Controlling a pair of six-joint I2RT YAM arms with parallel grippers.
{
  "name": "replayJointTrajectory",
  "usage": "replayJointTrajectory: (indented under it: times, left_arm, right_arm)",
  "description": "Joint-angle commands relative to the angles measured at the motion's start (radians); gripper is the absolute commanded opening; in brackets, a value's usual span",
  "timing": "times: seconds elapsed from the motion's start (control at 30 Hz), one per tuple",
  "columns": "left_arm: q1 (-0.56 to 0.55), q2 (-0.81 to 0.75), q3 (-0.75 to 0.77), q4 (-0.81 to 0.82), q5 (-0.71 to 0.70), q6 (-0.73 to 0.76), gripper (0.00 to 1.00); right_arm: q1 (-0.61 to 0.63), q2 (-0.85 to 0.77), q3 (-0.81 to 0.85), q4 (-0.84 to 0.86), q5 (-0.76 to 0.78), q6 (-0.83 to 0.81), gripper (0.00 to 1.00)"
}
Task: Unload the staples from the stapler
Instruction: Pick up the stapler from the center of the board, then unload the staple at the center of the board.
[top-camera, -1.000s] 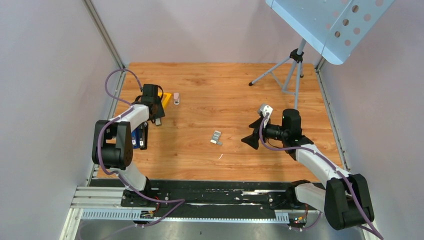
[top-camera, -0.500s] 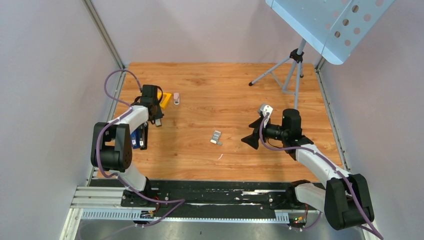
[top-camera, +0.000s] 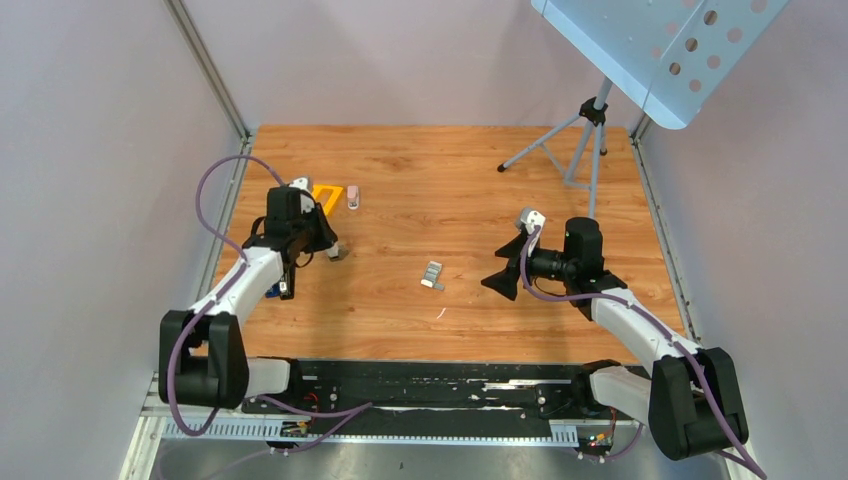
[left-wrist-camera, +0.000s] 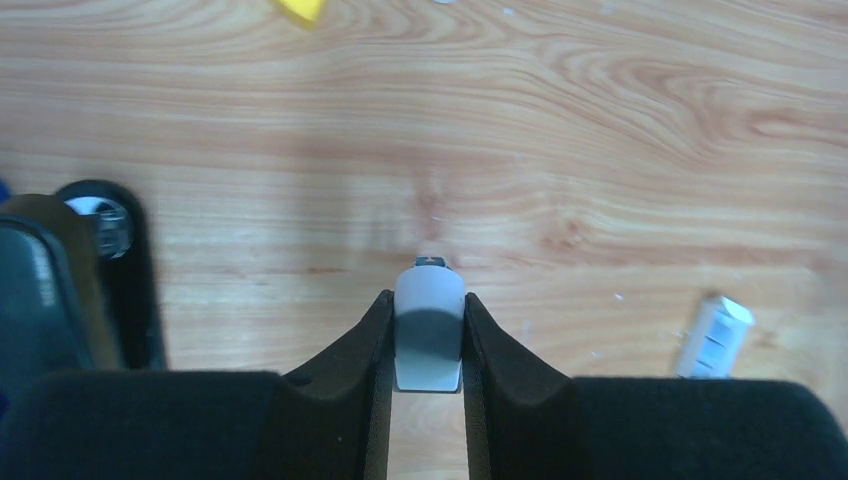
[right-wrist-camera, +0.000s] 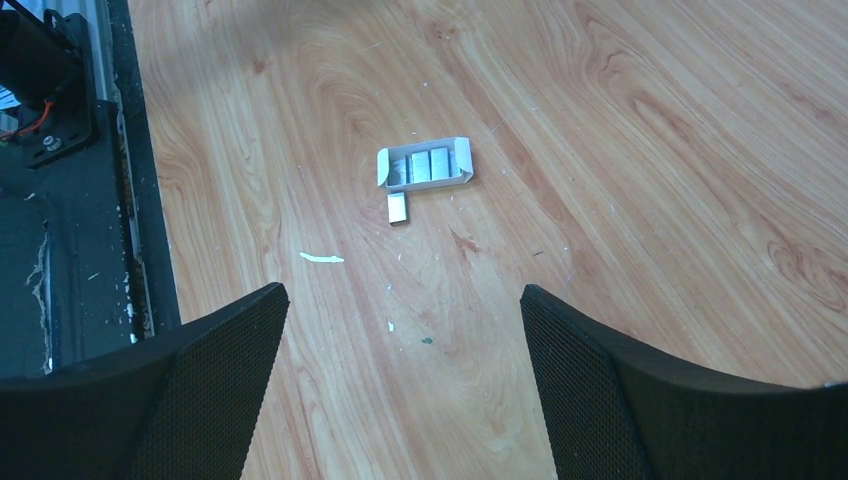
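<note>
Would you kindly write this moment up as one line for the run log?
left gripper: shut on small white piece | right gripper: open | staple box: on table

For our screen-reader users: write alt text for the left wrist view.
The left end effector is shut on a small white block over a wooden table. A dark object with a shiny metal part lies at the left edge, a small white box at the right.
</note>
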Motion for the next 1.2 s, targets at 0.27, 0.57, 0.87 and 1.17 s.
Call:
replayJointTrajectory:
  times: [0.27,0.57,0.87,1.17]
  left_arm:
    - [-0.095,-0.268,-0.203,0.403,0.437,-0.010,0.00]
    - [-0.268,-0.260,-0.192,0.506,0.445,0.002,0.00]
    - [-0.410,-0.097,-0.131,0.705,0.377,-0.248,0.00]
    - [-0.495,0.091,0.011,0.693,0.258,-0.536,0.00]
  right_arm:
    - [0.001,0.019,0.009,0.024,-0.102,0.021,0.92]
    - [0.016,0.028,0.027,0.042,-0.199,0.035,0.93]
    - [0.034,0.026,0.085,-0.024,-0.186,-0.105,0.89]
    - [0.071,0.005,0.129,-0.097,-0.126,-0.372,0.83]
